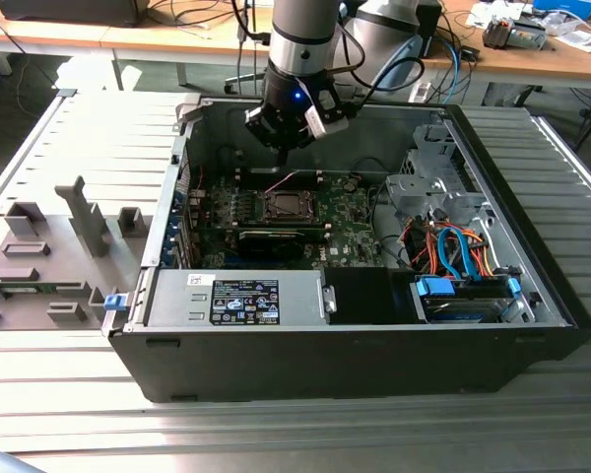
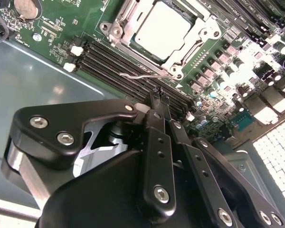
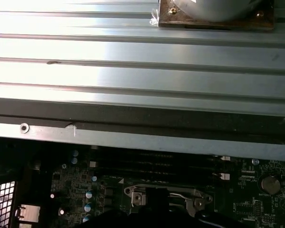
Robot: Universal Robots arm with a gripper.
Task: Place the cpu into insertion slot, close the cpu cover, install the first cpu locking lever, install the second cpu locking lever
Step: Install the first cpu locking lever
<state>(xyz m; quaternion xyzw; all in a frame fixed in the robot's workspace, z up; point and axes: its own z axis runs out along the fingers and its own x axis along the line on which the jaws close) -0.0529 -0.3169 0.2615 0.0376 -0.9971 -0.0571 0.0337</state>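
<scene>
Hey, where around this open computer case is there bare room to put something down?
The ribbed metal table is bare in front of the computer case, and also beyond the case at the exterior view's right. At the exterior view's left, grey fixtures take up the table. Inside the case it is crowded: motherboard, cables, and the end effector above the cpu.

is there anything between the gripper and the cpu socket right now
Yes. In the second wrist view the black gripper hangs beside the silver-framed insertion slot, where the grey square cpu sits; black memory slots and a metal lever lie between.
</scene>
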